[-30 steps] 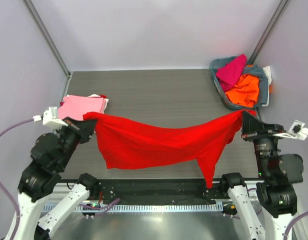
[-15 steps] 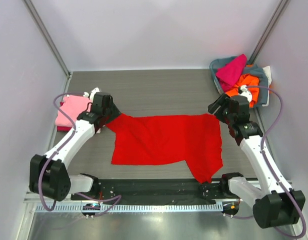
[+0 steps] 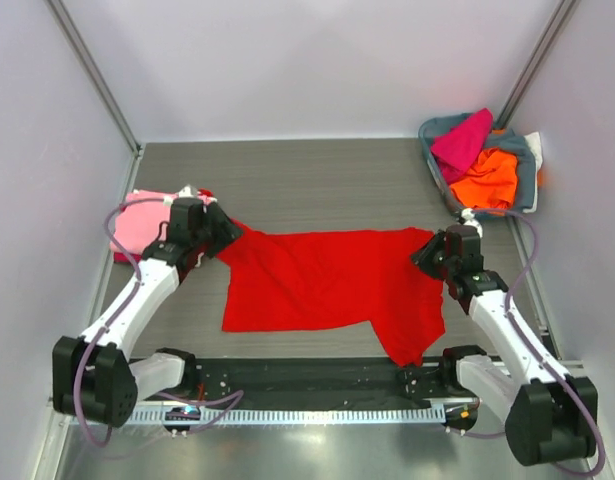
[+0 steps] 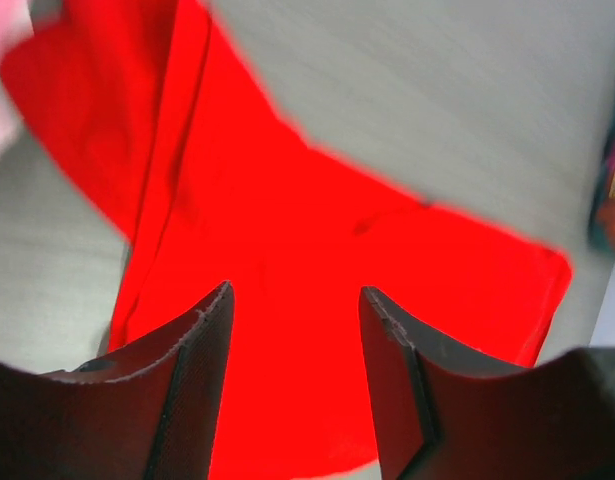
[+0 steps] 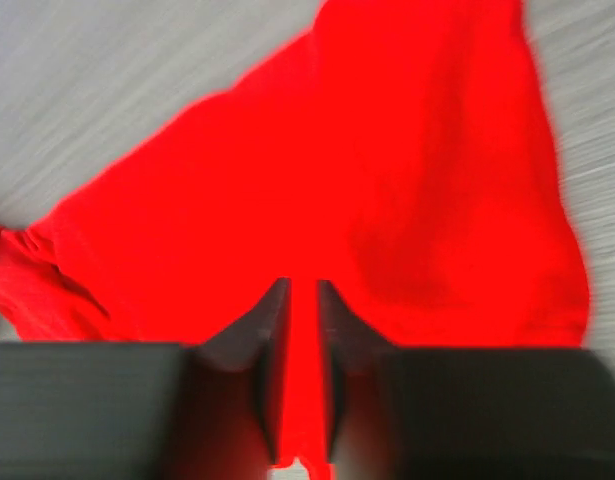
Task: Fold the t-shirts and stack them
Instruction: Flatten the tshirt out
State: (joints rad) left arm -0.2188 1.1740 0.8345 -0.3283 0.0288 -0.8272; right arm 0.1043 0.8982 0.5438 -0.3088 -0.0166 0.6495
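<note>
A red shirt (image 3: 332, 280) lies spread almost flat in the middle of the table (image 3: 317, 175), with one sleeve trailing toward 5 o'clock. The left gripper (image 3: 223, 232) is at the shirt's 10 o'clock corner, its fingers well apart and holding nothing. The right gripper (image 3: 425, 256), at the 2 o'clock corner, shows only a thin gap, and it pinches no cloth. A pink shirt (image 3: 142, 220) lies at 9 o'clock and the basket (image 3: 528, 180) sits at 1 o'clock.

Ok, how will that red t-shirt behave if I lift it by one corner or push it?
Likely floppy: the red t-shirt lies flat with soft creases, so a lifted corner should drape rather than hold shape. Probably light, since it lies thin against the table. Pushed, it would likely bunch up, as its creased sleeve suggests, instead of sliding whole.
</note>
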